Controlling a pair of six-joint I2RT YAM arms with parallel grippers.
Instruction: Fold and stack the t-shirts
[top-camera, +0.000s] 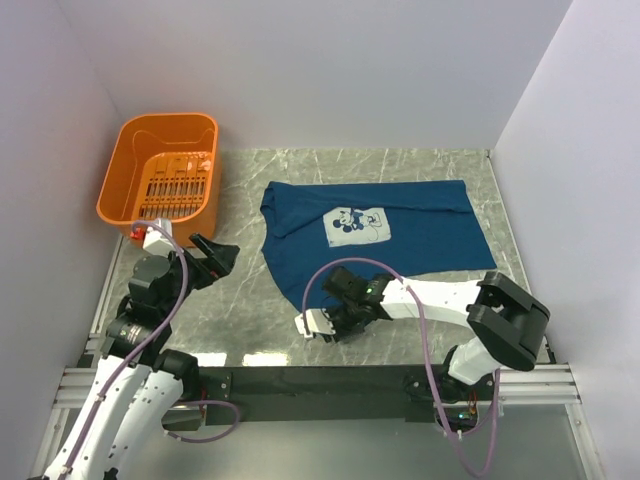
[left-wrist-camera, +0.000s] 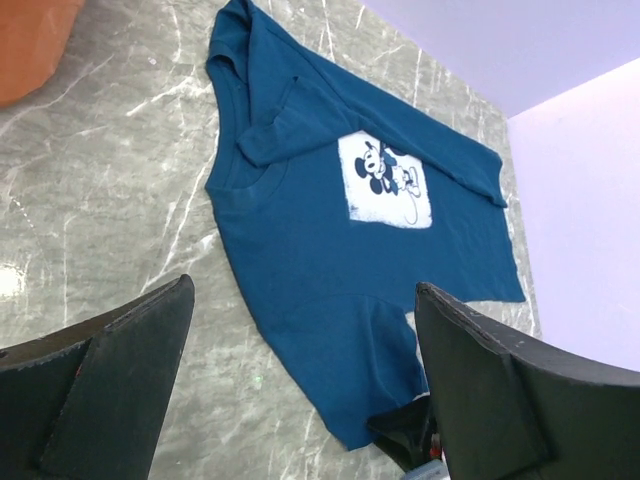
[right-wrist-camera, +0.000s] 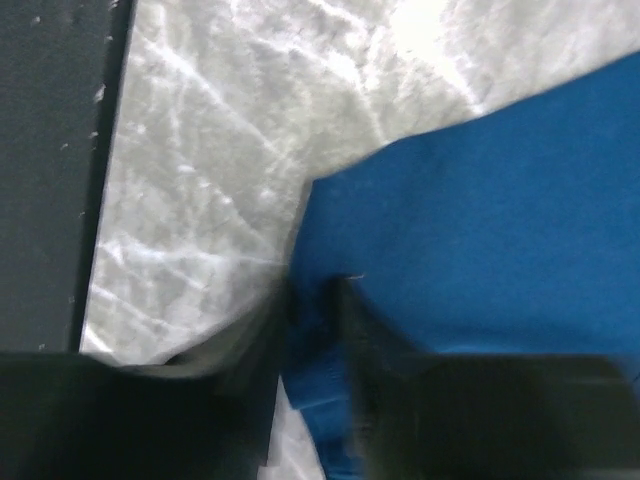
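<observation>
One dark blue t-shirt (top-camera: 430, 235) lies spread flat on the marble table, its white cartoon print (top-camera: 355, 225) facing up. In the left wrist view the t-shirt (left-wrist-camera: 320, 270) runs diagonally, one sleeve folded over near the collar. My right gripper (top-camera: 322, 312) is low at the shirt's near-left corner. In the right wrist view, which is blurred, the right gripper (right-wrist-camera: 312, 300) has its jaws nearly together with a strip of the t-shirt (right-wrist-camera: 480, 200) pinched between them. My left gripper (top-camera: 215, 255) hovers left of the shirt, and in its own view the left gripper (left-wrist-camera: 305, 290) is wide open and holds nothing.
An orange basket (top-camera: 165, 118) stands at the back left, behind the left arm. White walls enclose the table on three sides. A black rail (top-camera: 320, 380) runs along the near edge, close to the right gripper. Marble (top-camera: 240, 300) shows between the two grippers.
</observation>
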